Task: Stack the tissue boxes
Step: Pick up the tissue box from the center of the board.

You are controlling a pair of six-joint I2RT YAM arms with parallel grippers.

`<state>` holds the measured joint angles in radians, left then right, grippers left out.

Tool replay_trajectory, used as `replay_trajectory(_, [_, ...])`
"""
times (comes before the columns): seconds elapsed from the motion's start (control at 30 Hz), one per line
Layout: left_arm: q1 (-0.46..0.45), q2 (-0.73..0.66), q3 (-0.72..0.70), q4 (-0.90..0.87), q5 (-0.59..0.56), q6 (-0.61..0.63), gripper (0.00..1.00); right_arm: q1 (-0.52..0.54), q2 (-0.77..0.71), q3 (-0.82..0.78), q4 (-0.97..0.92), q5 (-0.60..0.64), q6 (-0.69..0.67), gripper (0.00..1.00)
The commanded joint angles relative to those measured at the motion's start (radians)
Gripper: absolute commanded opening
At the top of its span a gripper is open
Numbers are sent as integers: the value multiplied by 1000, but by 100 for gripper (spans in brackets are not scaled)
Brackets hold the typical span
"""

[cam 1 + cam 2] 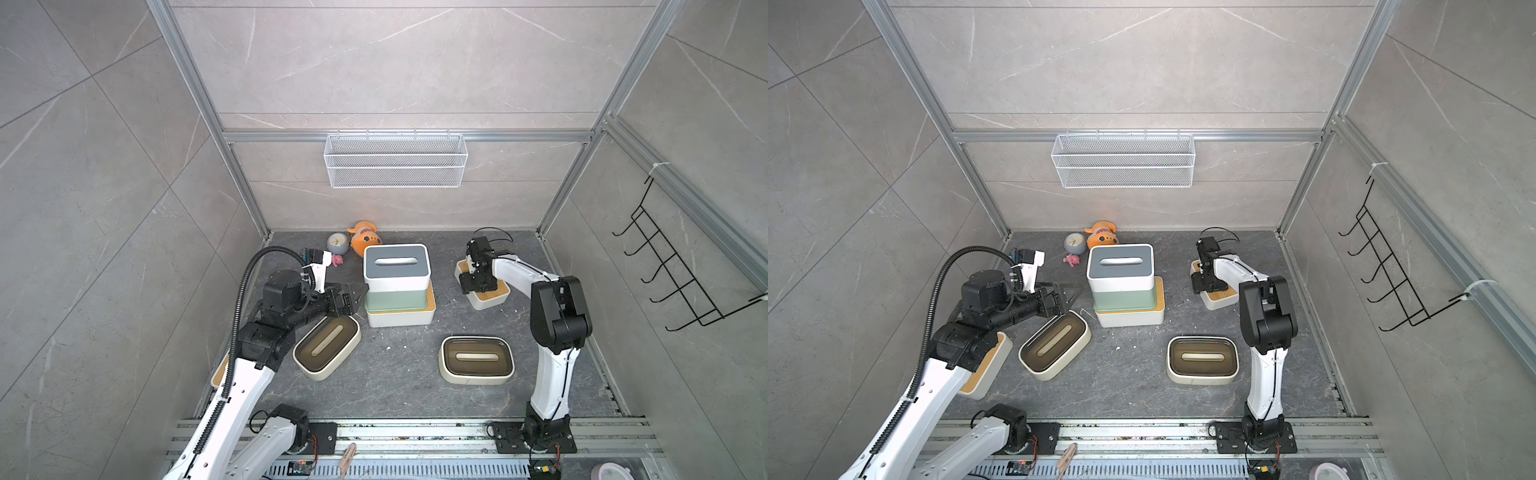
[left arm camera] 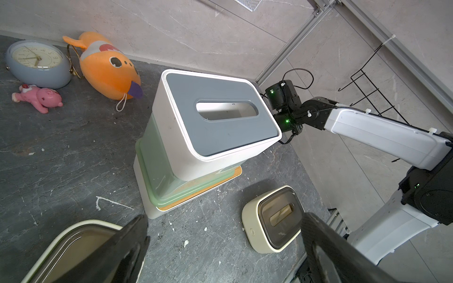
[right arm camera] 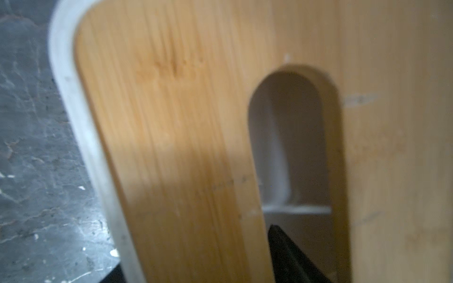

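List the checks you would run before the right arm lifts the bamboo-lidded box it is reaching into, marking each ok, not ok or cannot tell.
1. Right jaws gripping the bamboo-lidded box: cannot tell; one jaw is in the slot, but how far the jaws have closed is hidden.
2. Top of the grey-lidded box free to receive it: ok.
3. Stack upright, grey-lidded box on mint green box on bottom white box: ok.
4. Left jaws open and apart from the stack: ok.
5. Nothing standing between the bamboo-lidded box and the stack: ok.
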<state>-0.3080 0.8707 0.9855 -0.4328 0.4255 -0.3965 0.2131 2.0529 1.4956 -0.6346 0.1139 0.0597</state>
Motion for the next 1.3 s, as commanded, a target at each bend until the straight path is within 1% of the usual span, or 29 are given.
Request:
replay_trajectory(0.0, [-3, -15, -1, 41, 22, -4, 99, 18, -38, -20, -3, 26, 11, 61])
replay_trajectory(0.2, [-2, -18, -1, 41, 22, -2, 99, 20, -55, -49, 30, 31, 12, 47])
replay_trajectory(0.43, [-2, -18, -1, 42, 21, -1, 99, 21, -96, -48, 42, 4, 11, 37])
replay_trajectory(0.63, [-3, -18, -1, 39, 14, -1, 99, 22, -185, -42, 48, -22, 39, 35])
replay_trajectory(0.83, [-2, -20, 1, 33, 2, 8, 99, 20, -335, -27, 52, -16, 88, 34])
replay_trajectory(1.07, [-3, -27, 7, 26, -4, 26, 99, 34, -572, -23, 54, -81, 109, 35])
replay_trajectory(1.17, [-3, -27, 13, 25, 2, 28, 99, 71, -680, -81, 91, -112, 93, 35])
replay_trajectory(1.27, [-3, -23, 18, 21, 28, 13, 100, 117, -781, -148, 134, -85, 68, 35])
